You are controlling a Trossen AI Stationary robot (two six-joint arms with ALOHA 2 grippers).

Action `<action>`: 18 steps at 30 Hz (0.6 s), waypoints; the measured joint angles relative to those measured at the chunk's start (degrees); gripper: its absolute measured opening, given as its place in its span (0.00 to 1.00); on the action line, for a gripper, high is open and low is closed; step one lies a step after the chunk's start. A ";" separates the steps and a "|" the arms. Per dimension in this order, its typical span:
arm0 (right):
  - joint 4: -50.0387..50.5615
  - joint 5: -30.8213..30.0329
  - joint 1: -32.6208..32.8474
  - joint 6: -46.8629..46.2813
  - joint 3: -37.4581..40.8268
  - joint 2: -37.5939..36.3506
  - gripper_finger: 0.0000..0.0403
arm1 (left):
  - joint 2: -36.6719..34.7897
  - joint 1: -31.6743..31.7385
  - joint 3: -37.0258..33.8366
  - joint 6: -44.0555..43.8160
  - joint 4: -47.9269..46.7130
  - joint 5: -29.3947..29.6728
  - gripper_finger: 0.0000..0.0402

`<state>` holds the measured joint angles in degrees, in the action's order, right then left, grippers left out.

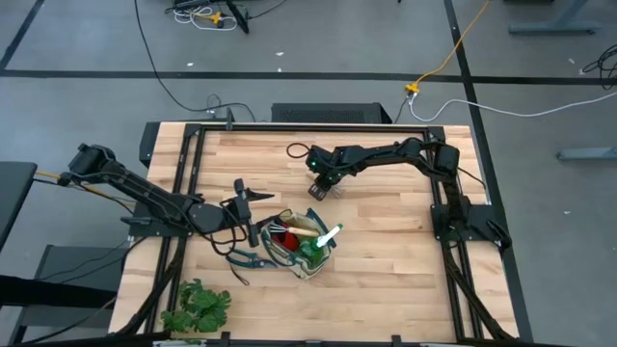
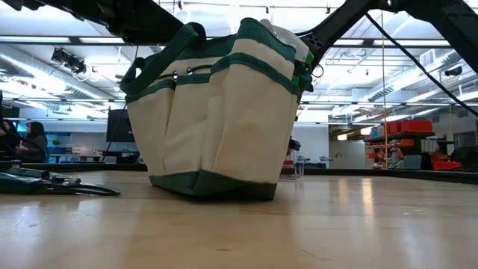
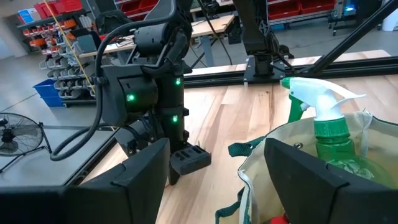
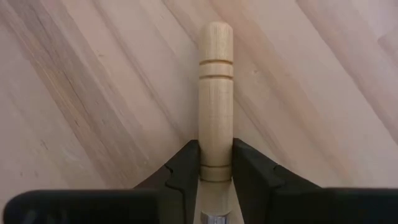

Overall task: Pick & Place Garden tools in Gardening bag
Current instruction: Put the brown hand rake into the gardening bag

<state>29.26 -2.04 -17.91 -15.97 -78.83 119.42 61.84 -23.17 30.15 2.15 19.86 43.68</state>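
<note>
Gripping the wooden handle of a hand rake, the right gripper sits at the far middle of the table, its two fingers closed snugly on the handle close to the metal end, so most of the wood juts free. The gardening bag stands nearer and slightly left of it, already holding a green spray bottle and another wooden-handled tool, with red showing inside. The left gripper waits with its fingers spread wide at the bag's left side; the pruning shears lie on the table just beside it. Doing this step well likely means lifting the rake above the bag's rim before travelling, then lowering it into the gap beside the bottle, metal end first, without knocking the nozzle or snagging the bag's handles.
</note>
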 joint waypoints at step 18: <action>-0.07 1.13 -0.02 0.39 0.04 0.11 0.11 | 0.00 0.02 -0.02 0.02 0.00 0.00 0.67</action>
<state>29.19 -0.91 -17.93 -15.57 -78.78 119.52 61.84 -23.16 30.13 2.17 19.86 43.68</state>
